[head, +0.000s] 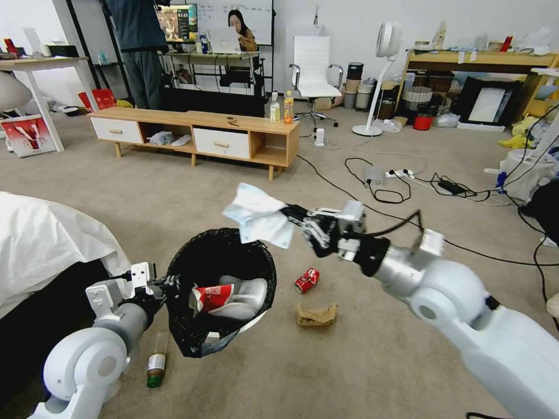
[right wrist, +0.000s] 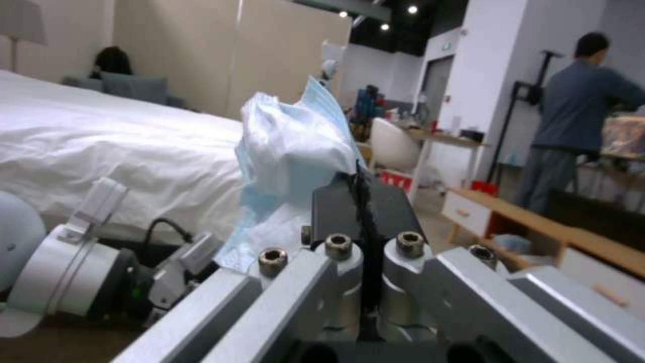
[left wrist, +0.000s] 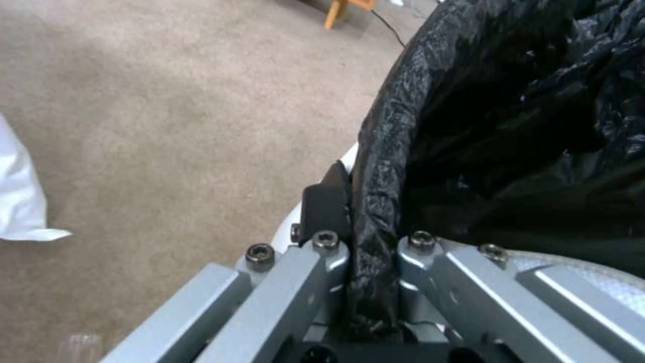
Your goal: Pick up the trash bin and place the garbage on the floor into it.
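My left pincer [head: 166, 285] grips the black-bagged white plastic bin [head: 220, 289] holding 2 pieces, my right pincer [head: 289, 220] clamps crumpled white-blue tissue [head: 256, 214] at its 12 o'clock rim; crushed red can [head: 307, 280], brown paper [head: 316, 315] and small green bottle [head: 155, 366] remain on the beige carpet [head: 361, 361].

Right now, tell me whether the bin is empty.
Not empty: the trash bin, held by the left pincer, already holds a red-and-white wrapper.

Beige carpet [head: 145, 192] is covering the whole room. A low wooden cabinet [head: 198, 135] with white drawers is standing in the middle, and a white office chair [head: 314, 70] is sitting behind it near a white standing fan [head: 381, 70]. Black cables [head: 396, 186] are trailing across the carpet. A bed with white sheets [head: 46, 238] is lying at the left. White walls are closing the far side.
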Tool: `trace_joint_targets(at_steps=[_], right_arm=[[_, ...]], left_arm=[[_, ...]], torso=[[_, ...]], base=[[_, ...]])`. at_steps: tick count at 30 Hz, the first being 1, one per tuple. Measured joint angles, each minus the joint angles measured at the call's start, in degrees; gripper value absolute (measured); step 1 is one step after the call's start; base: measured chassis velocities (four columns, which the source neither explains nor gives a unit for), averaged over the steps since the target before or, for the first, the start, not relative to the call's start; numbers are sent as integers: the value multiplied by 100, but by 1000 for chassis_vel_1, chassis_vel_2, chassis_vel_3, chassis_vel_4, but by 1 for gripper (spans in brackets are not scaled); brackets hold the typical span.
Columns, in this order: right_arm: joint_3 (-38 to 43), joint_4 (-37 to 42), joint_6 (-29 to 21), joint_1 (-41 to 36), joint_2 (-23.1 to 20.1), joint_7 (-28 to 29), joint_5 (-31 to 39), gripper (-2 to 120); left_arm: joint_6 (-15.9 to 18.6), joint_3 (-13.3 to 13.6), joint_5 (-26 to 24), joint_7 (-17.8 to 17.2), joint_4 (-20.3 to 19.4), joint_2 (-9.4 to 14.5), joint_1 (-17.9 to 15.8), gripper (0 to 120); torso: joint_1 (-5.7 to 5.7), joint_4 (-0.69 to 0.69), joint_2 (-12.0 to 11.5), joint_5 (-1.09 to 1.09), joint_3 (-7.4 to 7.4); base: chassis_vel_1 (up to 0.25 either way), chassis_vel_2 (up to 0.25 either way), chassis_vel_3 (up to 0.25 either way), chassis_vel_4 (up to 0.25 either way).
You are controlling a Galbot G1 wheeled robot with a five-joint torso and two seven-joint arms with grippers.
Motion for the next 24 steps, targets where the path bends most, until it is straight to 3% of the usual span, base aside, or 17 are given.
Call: trace_joint_targets(at_steps=[3, 10, 24], right_arm=[[-576, -445, -7, 320, 317, 28, 86, 0], [-1173, -779, -154, 489, 611, 162, 317, 0], [-1387, -858, -422, 76, 782, 460, 129, 0]], left_arm=[[7, 18, -35, 7, 54, -4, -31, 2], [15, 15, -63, 4, 47, -65, 35, 2], [31, -23, -43, -74, -89, -246, 105, 2]], torso=[[0, 3, 0, 0, 0], [0, 3, 0, 0, 0], [0, 3, 0, 1, 0]], base=[[0, 0, 0, 0], [0, 0, 0, 0], [0, 0, 0, 0]])
